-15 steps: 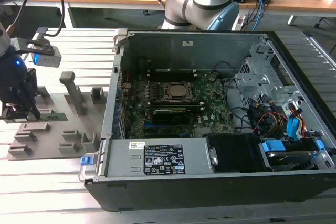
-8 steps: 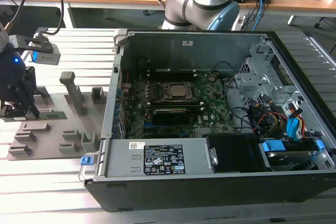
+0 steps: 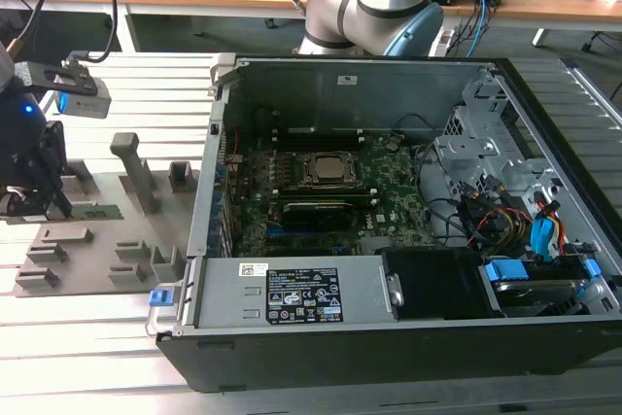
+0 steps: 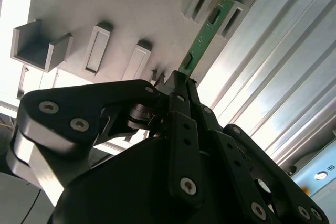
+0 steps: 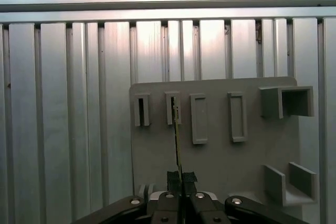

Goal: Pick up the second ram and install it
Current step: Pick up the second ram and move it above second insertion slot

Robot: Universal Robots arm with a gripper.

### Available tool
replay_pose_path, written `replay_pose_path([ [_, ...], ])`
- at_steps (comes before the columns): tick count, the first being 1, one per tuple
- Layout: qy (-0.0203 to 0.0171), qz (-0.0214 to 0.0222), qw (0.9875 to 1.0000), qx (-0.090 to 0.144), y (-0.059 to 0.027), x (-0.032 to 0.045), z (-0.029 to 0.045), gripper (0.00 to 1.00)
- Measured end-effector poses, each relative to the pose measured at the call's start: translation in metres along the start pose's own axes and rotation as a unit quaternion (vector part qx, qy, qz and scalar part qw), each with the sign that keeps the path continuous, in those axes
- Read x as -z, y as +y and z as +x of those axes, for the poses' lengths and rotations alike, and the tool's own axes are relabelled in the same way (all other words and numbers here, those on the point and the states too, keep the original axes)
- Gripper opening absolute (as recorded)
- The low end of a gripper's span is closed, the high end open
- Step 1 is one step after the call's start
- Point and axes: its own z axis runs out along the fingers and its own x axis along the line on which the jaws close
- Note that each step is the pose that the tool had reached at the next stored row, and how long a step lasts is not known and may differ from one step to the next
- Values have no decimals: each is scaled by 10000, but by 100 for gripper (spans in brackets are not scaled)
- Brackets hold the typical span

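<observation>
The second ram (image 4: 208,28) is a narrow green stick held on edge above the grey holder tray (image 4: 136,9). In the first wrist view the ram (image 5: 177,129) shows edge-on as a thin line running out from the fingers. My gripper (image 4: 181,80) has its black fingers (image 5: 189,178) pressed together around the stick's middle. In the exterior view the gripper (image 3: 56,203) hangs low over the tray (image 3: 97,259) at the far left, with the ram (image 3: 99,212) in its fingers.
An open computer case (image 3: 389,289) fills the exterior view's right, with the green motherboard (image 3: 389,211) and CPU socket (image 3: 330,170) inside. Cables and drive bays (image 3: 525,230) crowd its right end. Raised grey posts (image 3: 131,167) stand on the tray. The ribbed metal table (image 5: 63,119) lies beneath.
</observation>
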Motion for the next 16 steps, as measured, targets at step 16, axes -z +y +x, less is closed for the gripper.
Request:
replay_pose_path([
  [16,0,0,10000,0,0,90,0,13],
])
